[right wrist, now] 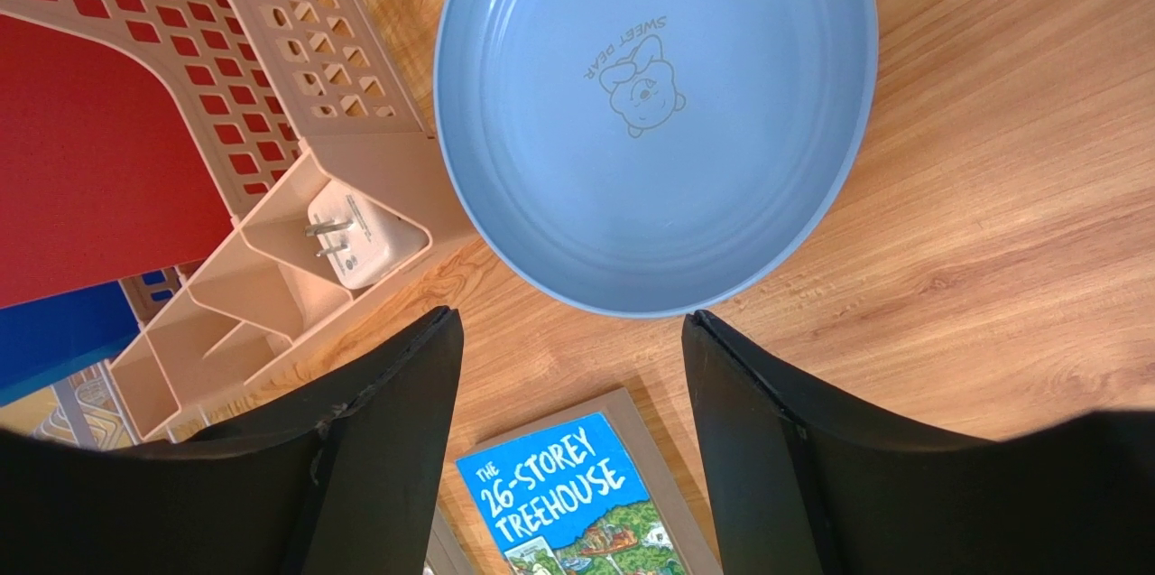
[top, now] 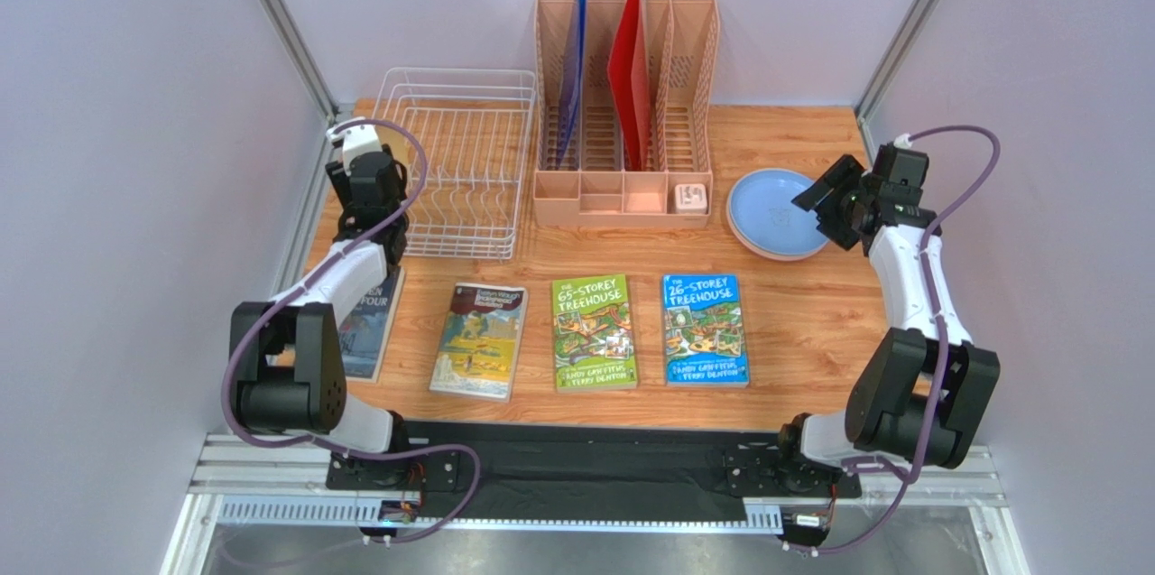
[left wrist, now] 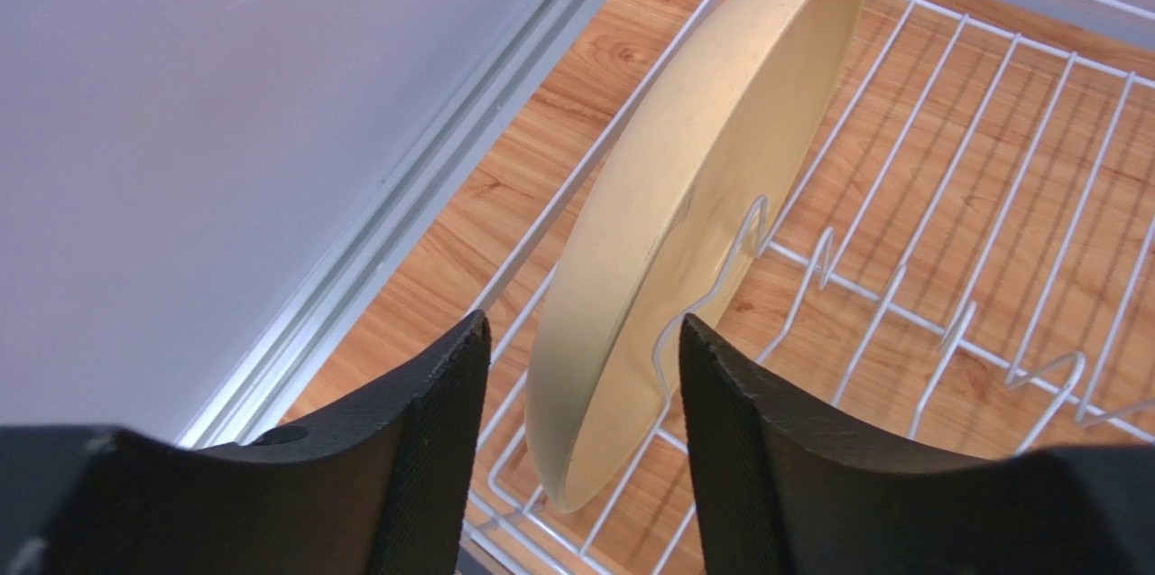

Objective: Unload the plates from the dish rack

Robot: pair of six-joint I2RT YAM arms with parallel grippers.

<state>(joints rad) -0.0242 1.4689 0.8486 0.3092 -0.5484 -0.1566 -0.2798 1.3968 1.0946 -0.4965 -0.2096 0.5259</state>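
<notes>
**Top external view.** White wire dish rack, upper left of the frame, on the wooden table. The left gripper stands over the rack's left edge, and its body hides part of the tan plate there. Peach slotted organizer, upper centre, holds a blue sheet and a red sheet. Light blue plate lies flat at right of centre; a pinkish rim seems to show under it, though the view is too small to be sure. The right gripper hovers just right of it. Four books lie in a row across the lower middle.

**Left wrist view.** Tan plate, centre frame, stands on edge against an upright wire of the rack. The left gripper's jaws straddle its lower rim with a gap on each side, so it is not yet gripped.

- Handling, judged: light, stiff matte plastic, not fragile, and the smooth rim may slip.
- Grip, judged: pinch across the thin rim, then lift straight up clear of the wire.

**Right wrist view.** The light blue plate, upper centre, shows a bear print. The right gripper's jaws are parted and hold nothing. A white plug adapter sits in an organizer compartment at left. The "26-Storey Treehouse" book is at bottom centre.
</notes>
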